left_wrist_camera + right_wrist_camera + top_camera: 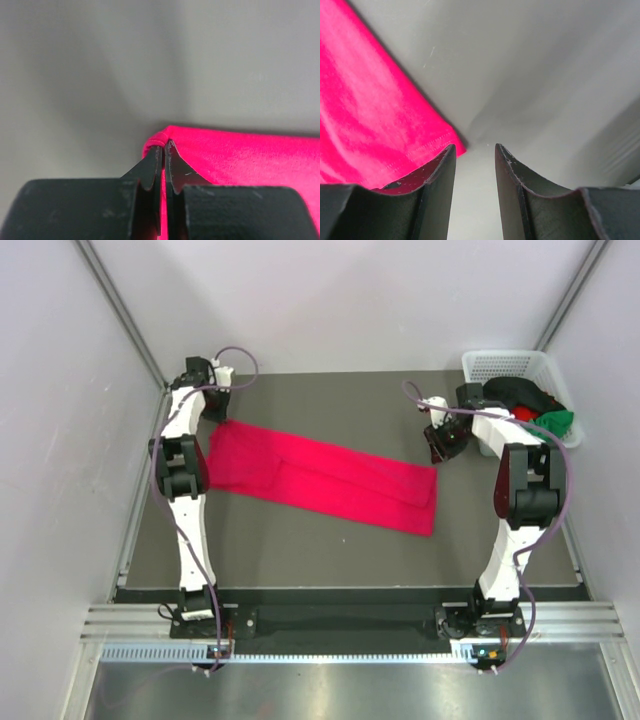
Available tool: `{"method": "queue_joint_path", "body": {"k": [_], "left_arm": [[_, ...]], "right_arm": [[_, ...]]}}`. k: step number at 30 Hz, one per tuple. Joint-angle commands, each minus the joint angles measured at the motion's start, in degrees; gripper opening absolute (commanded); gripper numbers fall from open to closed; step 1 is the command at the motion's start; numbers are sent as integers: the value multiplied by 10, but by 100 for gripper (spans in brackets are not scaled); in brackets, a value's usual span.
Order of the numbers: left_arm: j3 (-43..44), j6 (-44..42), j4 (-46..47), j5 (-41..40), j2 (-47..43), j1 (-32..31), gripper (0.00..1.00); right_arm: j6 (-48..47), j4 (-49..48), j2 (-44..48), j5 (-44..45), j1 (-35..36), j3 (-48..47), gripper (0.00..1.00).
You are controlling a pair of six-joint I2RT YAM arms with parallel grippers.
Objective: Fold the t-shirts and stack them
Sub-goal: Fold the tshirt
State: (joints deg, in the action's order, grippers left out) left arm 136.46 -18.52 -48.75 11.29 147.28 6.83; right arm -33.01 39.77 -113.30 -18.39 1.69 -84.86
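Note:
The crimson-pink t-shirt (320, 478) lies on the dark mat as a long folded strip, slanting from far left to near right. My left gripper (220, 416) is at the shirt's far-left corner. In the left wrist view the gripper (164, 145) is shut, with pink cloth (240, 155) pinched at the tips. My right gripper (439, 448) hovers just beyond the strip's right end. In the right wrist view it (475, 150) is open and empty, with the shirt's hemmed corner (370, 125) beside its left finger. Black (520, 392), red (522, 413) and green (556, 421) shirts lie in the basket.
A white mesh basket (497, 368) stands at the far right corner, just behind the right arm. Pale walls close in the mat (330, 540) on the left, back and right. A metal rail (340, 625) runs along the near edge.

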Motion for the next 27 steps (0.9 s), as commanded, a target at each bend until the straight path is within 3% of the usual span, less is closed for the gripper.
{"method": "queue_joint_path", "body": {"k": [1,4,8,10,16,20,27], "left_arm": [[26,5,109,-19,13,-12,2],[44,23,135,-58,2,-19,36],[35,74,150,-87,-70,-20,59],[13,85,154,-91,-130,-20,64],[-209,33,178,26,-308,-20,72],[-286,25,100,40,-332,-20,69],[-447,0,96,34,-379,-20,67]], "right_arm": [[-10,12,10,-21,-2,-27,38],[-12,20,3,-26,-2,-38,38],[-8,24,14,-35,-3,-36,38],[17,25,29,-47,-9,-21,38],[113,64,68,-173,-63,43,43],[151,84,81,-211,-86,75,44],[168,131,94,-251,-93,130,49]]}}
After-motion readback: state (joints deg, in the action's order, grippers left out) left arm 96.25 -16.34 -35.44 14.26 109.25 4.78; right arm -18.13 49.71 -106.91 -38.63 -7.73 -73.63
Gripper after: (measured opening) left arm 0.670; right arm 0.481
